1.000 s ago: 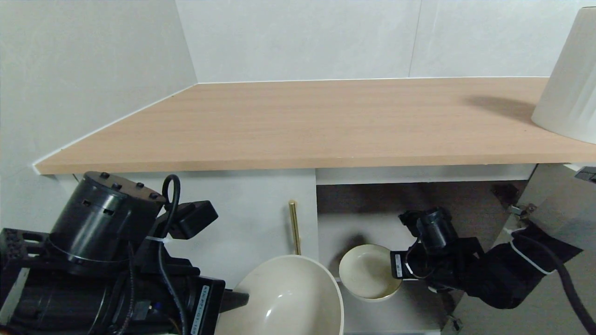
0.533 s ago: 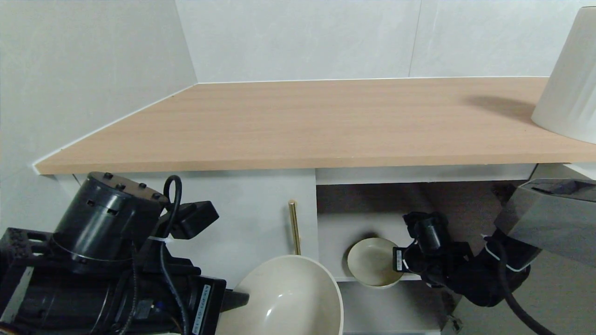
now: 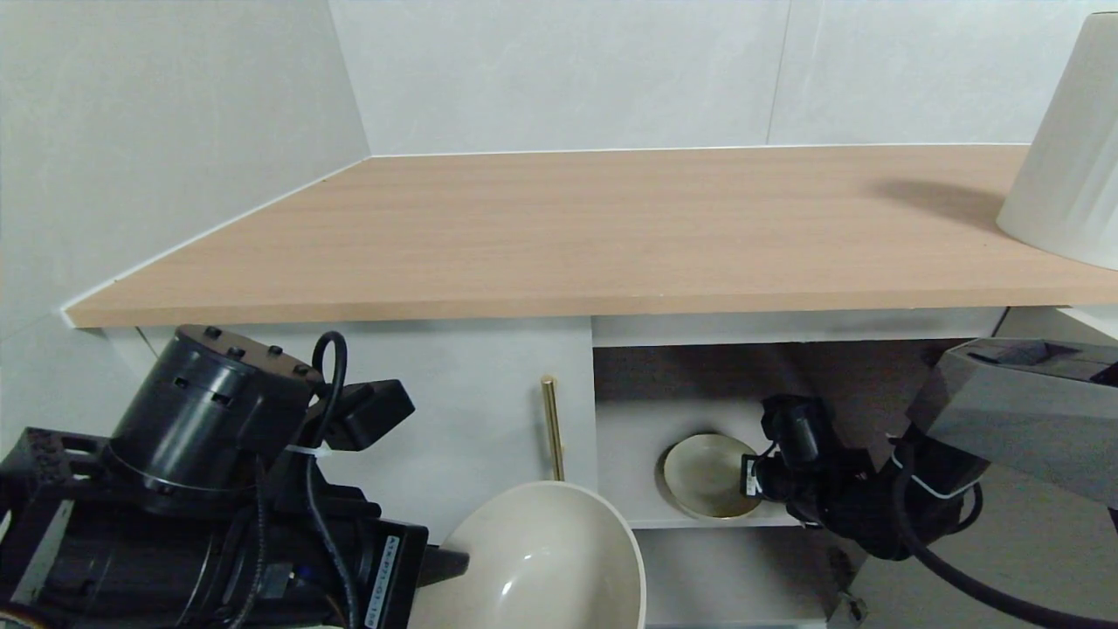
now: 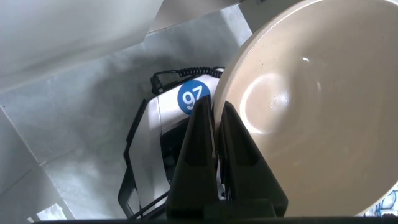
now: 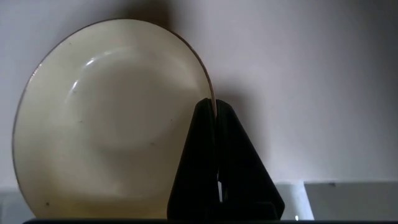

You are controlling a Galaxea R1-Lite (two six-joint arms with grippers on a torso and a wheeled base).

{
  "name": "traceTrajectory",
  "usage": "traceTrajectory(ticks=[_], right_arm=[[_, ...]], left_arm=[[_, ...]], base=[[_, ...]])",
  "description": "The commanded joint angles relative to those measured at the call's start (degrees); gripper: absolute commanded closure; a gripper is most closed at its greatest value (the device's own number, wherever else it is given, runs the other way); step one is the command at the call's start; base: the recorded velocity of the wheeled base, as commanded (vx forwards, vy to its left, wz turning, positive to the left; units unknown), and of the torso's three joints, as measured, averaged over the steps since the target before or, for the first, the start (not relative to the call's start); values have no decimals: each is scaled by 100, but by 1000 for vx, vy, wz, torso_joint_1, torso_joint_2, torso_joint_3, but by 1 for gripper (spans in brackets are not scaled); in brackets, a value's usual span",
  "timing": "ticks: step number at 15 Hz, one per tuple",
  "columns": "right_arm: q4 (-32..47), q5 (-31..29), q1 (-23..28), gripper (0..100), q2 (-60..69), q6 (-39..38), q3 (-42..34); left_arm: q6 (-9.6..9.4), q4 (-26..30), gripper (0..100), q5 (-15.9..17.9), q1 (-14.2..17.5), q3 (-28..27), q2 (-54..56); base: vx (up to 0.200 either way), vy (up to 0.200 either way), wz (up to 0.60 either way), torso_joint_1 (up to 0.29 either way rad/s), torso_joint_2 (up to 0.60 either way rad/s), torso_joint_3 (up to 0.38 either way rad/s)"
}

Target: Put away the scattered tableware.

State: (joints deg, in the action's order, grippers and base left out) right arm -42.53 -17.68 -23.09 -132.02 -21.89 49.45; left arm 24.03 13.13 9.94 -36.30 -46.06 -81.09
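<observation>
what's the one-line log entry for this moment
right end effector: shut on small plate, at open cabinet shelf | left end effector: shut on large bowl, by closed door

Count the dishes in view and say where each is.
2. The large bowl is held by its rim in the left gripper, before the closed cabinet door. The small dish is in the right gripper, at the open cabinet's shelf. More may hide deeper inside.

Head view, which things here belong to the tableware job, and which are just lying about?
Job: small plate, gripped by the right jaws inside the open cabinet; large bowl, gripped by the left jaws.
Lying about: lampshade; countertop; brass door handle.
</observation>
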Motion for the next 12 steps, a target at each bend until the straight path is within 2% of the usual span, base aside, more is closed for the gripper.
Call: traceTrajectory(ticks=[1, 11, 12], right_arm=[[-1, -25, 41, 100, -95, -69, 118], [-1, -25, 147, 100, -183, -122, 276], [-1, -34, 147, 0, -183, -122, 285]], left_arm=[[5, -3, 100, 0, 0, 0, -12], [5, -3, 100, 0, 0, 0, -47], [5, -3, 100, 0, 0, 0, -47]], base=[[0, 0, 0, 0, 0, 0], [0, 0, 0, 0, 0, 0], [0, 0, 0, 0, 0, 0]])
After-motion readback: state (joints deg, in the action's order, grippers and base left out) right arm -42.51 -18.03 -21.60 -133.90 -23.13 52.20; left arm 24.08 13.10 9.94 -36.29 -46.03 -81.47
